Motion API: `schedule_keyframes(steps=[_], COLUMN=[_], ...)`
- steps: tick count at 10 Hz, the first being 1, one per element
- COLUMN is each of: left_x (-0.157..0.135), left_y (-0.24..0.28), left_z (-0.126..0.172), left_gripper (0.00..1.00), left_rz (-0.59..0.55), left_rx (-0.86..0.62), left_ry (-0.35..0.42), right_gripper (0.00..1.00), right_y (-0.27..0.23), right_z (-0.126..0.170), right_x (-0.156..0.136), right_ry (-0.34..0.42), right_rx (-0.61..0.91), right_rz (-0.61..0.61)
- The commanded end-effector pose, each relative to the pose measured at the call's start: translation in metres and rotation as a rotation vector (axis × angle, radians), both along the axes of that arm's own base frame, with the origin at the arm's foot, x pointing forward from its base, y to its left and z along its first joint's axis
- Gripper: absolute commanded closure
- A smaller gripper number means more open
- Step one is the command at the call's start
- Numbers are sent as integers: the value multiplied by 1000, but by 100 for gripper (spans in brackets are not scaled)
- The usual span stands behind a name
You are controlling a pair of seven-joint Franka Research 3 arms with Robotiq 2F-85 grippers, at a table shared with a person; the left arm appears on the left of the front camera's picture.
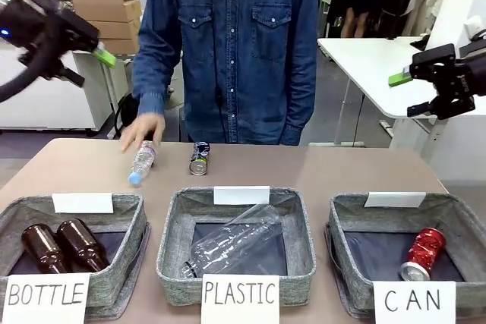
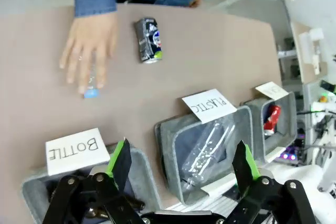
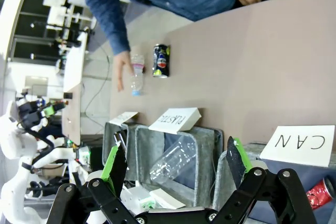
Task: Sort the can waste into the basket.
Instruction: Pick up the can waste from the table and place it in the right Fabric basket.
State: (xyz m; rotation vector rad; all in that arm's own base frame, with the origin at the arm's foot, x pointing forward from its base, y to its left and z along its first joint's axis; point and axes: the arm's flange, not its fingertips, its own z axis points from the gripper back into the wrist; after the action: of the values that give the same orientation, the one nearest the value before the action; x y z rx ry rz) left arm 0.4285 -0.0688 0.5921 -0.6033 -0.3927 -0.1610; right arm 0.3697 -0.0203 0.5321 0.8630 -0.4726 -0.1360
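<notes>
A black-blue can (image 1: 200, 158) lies on its side on the brown table's far half, in front of the person; it also shows as the can (image 2: 148, 40) in the left wrist view and the can (image 3: 161, 60) in the right wrist view. A red can (image 1: 422, 254) lies inside the grey basket (image 1: 345, 212) signed "CAN" at the front right, seen too as the red can (image 3: 320, 192). My left gripper (image 1: 91, 67) hangs open, high at the far left. My right gripper (image 1: 406, 95) hangs open, high above the table's right edge. Both are empty, as shown at the left gripper (image 2: 181, 163) and the right gripper (image 3: 176, 163).
The person's hand (image 1: 142, 130) rests on a small clear plastic bottle (image 1: 142, 162) just left of the black-blue can. The middle basket (image 1: 171, 225) signed "PLASTIC" holds a large clear bottle (image 1: 235, 244). Two brown glass bottles (image 1: 61, 246) lie in the left basket signed "BOTTLE".
</notes>
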Motion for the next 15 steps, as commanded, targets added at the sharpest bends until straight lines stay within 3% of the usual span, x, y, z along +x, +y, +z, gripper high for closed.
schedule_keyframes(steps=[1, 3, 5, 8, 9, 10, 11, 13, 15], left_x=[17, -8, -52, -87, -88, -79, -91, -86, -55], left_y=[21, 75, 127, 152, 150, 144, 165, 156, 146], left_z=[17, 26, 24, 9, 7, 8, 12, 7, 11], left_gripper=[0, 0, 0, 0, 0, 0, 0, 0, 0], left_rz=[-37, 4, 132, 232, 230, 311, 215, 240, 150], left_rx=[-27, -79, -99, -70, -51, -22, -86, -64, -110], left_ry=[59, 59, 43, 46, 48, 76, 40, 49, 97], right_gripper=[0, 0, 0, 0, 0, 0, 0, 0, 0], right_y=[-3, -3, -3, -3, -3, -3, -3, -3, -3], right_z=[1, 1, 1, 1, 1, 1, 1, 1, 1], right_x=[2, 2, 2, 2, 2, 2, 2, 2, 2], right_ry=[-12, -12, -12, -12, -12, -12, -12, -12, -12], right_rx=[-10, -10, -10, -10, -10, -10, -10, -10, -10], right_rz=[20, 20, 20, 20, 20, 20, 20, 20, 20])
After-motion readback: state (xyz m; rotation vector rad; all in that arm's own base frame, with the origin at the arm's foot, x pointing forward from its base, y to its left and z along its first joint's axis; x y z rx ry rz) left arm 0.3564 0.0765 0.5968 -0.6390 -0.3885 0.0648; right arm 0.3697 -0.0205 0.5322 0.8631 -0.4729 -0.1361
